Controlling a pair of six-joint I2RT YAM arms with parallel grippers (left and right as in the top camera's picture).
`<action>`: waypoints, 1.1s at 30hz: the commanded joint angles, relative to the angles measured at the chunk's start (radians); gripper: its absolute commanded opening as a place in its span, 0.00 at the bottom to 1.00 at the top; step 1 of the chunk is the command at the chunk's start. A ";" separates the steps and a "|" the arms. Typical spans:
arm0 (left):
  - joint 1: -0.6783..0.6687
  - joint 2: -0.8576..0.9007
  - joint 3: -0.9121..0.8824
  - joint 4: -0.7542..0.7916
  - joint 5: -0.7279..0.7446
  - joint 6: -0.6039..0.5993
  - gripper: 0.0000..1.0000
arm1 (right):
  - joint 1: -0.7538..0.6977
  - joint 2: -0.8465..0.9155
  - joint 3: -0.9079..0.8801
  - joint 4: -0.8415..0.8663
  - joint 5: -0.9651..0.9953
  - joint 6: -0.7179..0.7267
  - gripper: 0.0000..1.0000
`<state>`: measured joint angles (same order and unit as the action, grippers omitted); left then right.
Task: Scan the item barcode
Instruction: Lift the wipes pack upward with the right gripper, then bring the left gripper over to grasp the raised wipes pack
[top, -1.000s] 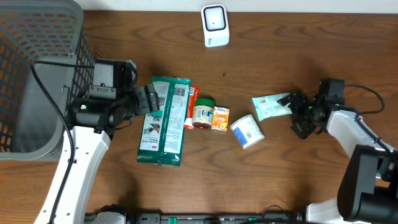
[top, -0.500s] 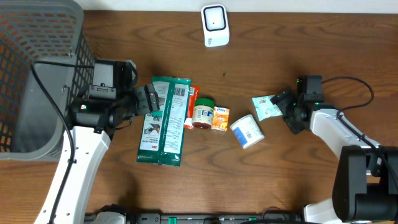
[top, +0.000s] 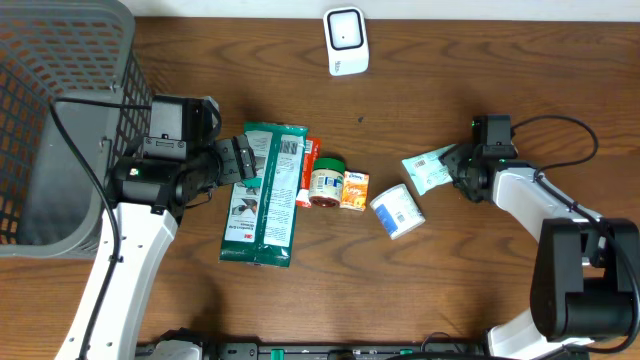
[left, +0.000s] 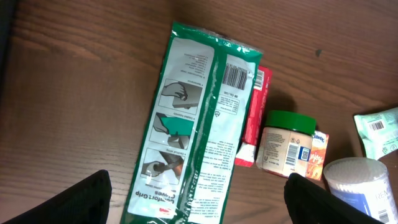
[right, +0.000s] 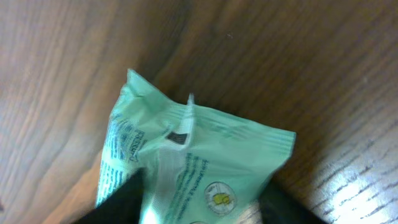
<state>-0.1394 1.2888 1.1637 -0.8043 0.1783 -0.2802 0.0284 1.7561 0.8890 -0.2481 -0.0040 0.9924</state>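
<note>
- Overhead: the pale green plastic packet (top: 428, 170) lies on the brown wooden table (top: 480, 280), with the right gripper (top: 456, 166) at its edge.
- Left wrist: the left gripper (left: 202, 199) is spread wide above a long green package (left: 193, 124).
- Right wrist: dark fingers (right: 121, 202) flank the packet; I cannot tell whether they pinch it.

- Left arm (top: 130, 250): white link running up from the near table edge; black wrist section bent over toward the right.
- Left gripper (top: 240, 160): pointed right, jaws spread wide; dark fingertips (left: 87, 199) visible only at the two lower corners of the left wrist view.
- Right arm (top: 540, 200): white forearm reaching left from the base at the right edge, wrist low.
- Right gripper (top: 455, 165): pointed left, jaws drawn partway in; dark fingers (right: 118, 202) set against both sides of pale green packet (right: 199, 168).
</note>
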 joint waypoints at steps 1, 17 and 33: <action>-0.002 0.002 0.012 -0.002 0.001 0.010 0.85 | -0.005 0.029 -0.034 -0.024 -0.028 -0.024 0.30; -0.002 0.002 0.012 -0.001 0.001 0.010 0.85 | -0.174 -0.408 -0.034 -0.090 -0.425 -0.622 0.01; -0.002 0.002 0.012 -0.001 0.001 0.010 0.86 | -0.195 -0.481 -0.034 -0.077 -0.843 -0.637 0.01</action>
<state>-0.1394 1.2888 1.1637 -0.8047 0.1783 -0.2802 -0.1459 1.2892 0.8551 -0.3264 -0.7143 0.3767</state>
